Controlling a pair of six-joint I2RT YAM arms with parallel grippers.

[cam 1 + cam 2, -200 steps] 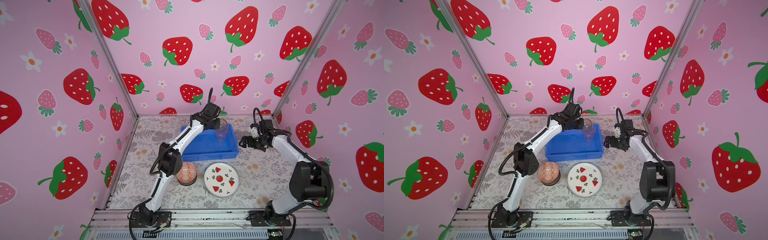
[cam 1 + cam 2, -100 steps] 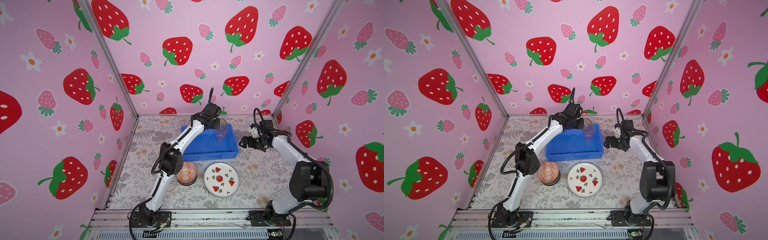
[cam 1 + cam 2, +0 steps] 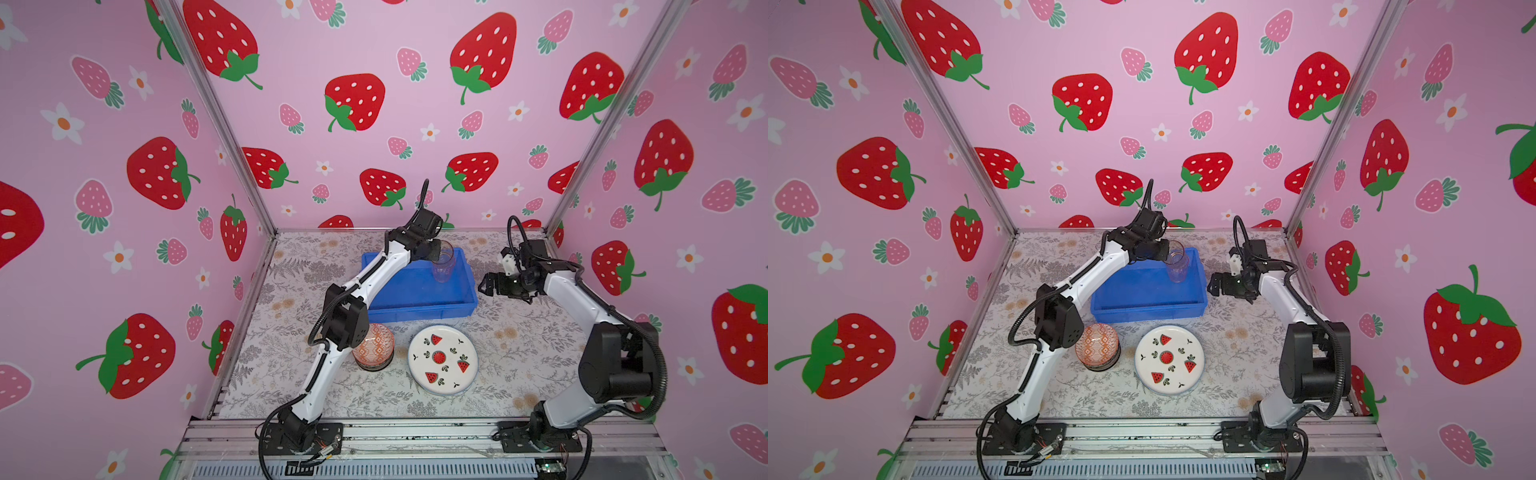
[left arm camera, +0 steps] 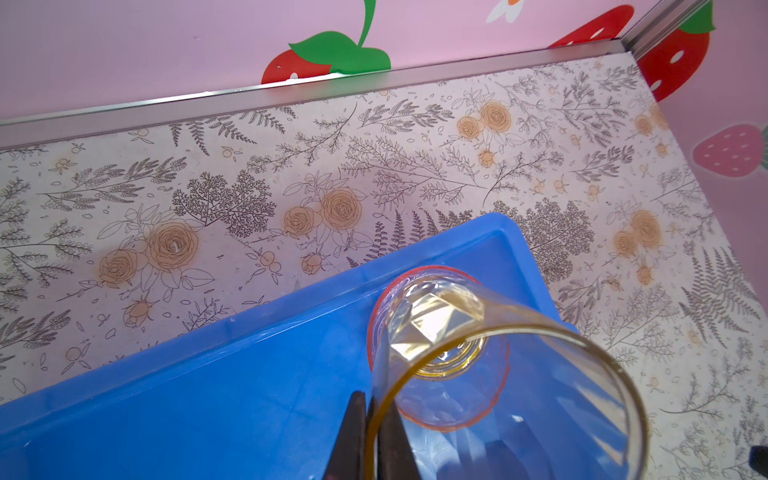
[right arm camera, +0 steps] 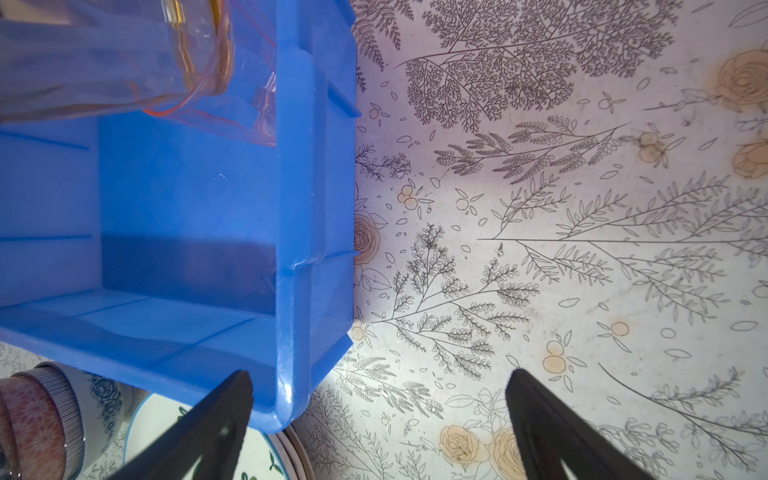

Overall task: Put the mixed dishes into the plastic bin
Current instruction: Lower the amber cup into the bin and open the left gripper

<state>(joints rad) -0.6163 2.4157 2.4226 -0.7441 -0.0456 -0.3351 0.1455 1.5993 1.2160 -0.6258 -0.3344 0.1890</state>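
Observation:
The blue plastic bin [image 3: 419, 309] [image 3: 1150, 311] lies at the back middle of the table. In its far right corner stands a pink tumbler [image 4: 453, 409] with an amber tumbler [image 4: 498, 345] [image 3: 442, 262] set down into its mouth. My left gripper [image 4: 372, 399] [image 3: 434, 249] is shut on the amber tumbler's rim, one finger inside and one outside. My right gripper [image 5: 380, 374] [image 3: 486, 286] hangs open and empty just right of the bin's right wall [image 5: 316, 208]. In front of the bin sit an orange patterned bowl [image 3: 374, 347] [image 3: 1098, 345] and a watermelon-print plate [image 3: 442, 359] [image 3: 1169, 359].
The orange bowl tops a small stack, with a blue-white bowl [image 5: 104, 399] showing under it. My left arm's elbow [image 3: 345, 320] hangs over that stack. Pink strawberry walls close the back and sides, and bare floral tabletop [image 3: 519, 345] lies right of the plate.

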